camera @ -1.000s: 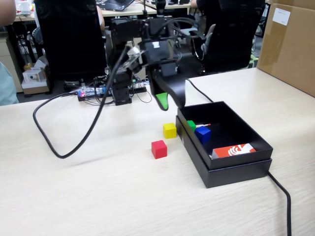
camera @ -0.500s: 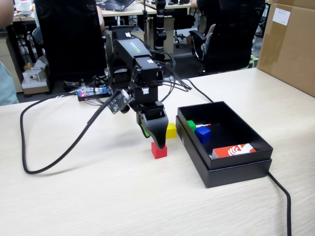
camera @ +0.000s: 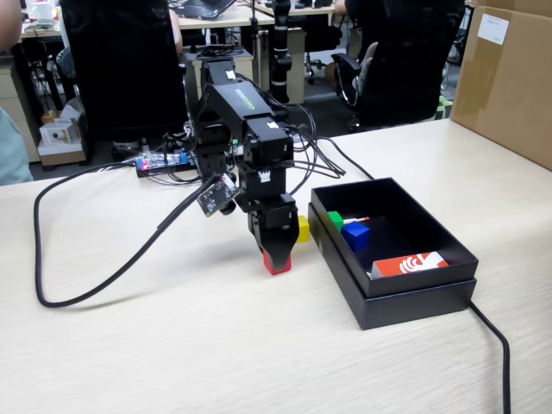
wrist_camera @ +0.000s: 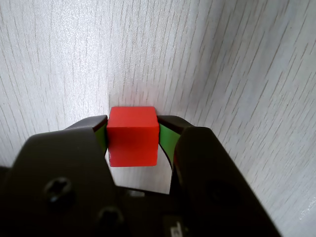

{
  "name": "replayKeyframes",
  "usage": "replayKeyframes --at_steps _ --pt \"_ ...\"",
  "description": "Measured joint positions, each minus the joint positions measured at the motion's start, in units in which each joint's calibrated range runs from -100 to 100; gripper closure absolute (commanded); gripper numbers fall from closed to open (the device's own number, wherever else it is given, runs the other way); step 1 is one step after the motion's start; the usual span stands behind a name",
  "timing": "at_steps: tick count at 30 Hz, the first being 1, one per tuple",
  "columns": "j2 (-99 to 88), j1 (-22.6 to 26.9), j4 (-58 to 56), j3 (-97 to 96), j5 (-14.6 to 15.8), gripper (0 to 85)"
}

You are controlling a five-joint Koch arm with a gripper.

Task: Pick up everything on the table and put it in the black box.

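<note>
In the fixed view, the black Koch arm stands at centre frame on the light beige wood-grain table (camera: 172, 345), its gripper (camera: 278, 259) pointing down with a small red cube (camera: 277, 263) at its tip, low against the table top. Just right of the gripper and partly behind it sits a small yellow cube (camera: 303, 228), close to the near-left wall of the shallow matte black cardboard box (camera: 405, 297). Inside the box, toward its far left corner, lie a small green cube (camera: 335, 220) and a small blue cube (camera: 354, 235), with a thin white-and-red stick (camera: 358, 221) between them. A red-and-white card (camera: 410, 264) with a white swirl logo leans at the box's lower right; no lettering on it is legible. A big brown cardboard carton (camera: 509, 78) with a white label fills the upper right, its print too small to read. Pale writing on the arm's upper link is likewise unreadable.

In the wrist view, the red cube (wrist_camera: 132, 136) sits at centre, squarely between the two dark jaws, whose green inner pads (wrist_camera: 168, 140) press its left and right faces: the gripper (wrist_camera: 132, 143) is clamped on it.

Two cubes seem done, with two left. To do this step well, the arm should likely lift straight up before swinging right, clearing the yellow cube and the box's stepped rim, then release over bare floor inside the box.
</note>
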Motion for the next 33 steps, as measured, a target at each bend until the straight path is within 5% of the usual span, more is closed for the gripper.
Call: replayKeyframes --at_steps 12,16,29,33 --pt "-22.7 7.7 -2.2 8.7 0.1 71.7" --pt "-17.9 11.7 -2.3 11.7 1.3 71.6" --pt "-1.7 13.1 -2.3 12.6 2.6 70.6" --pt "-1.7 13.0 -2.2 12.6 2.9 57.5"
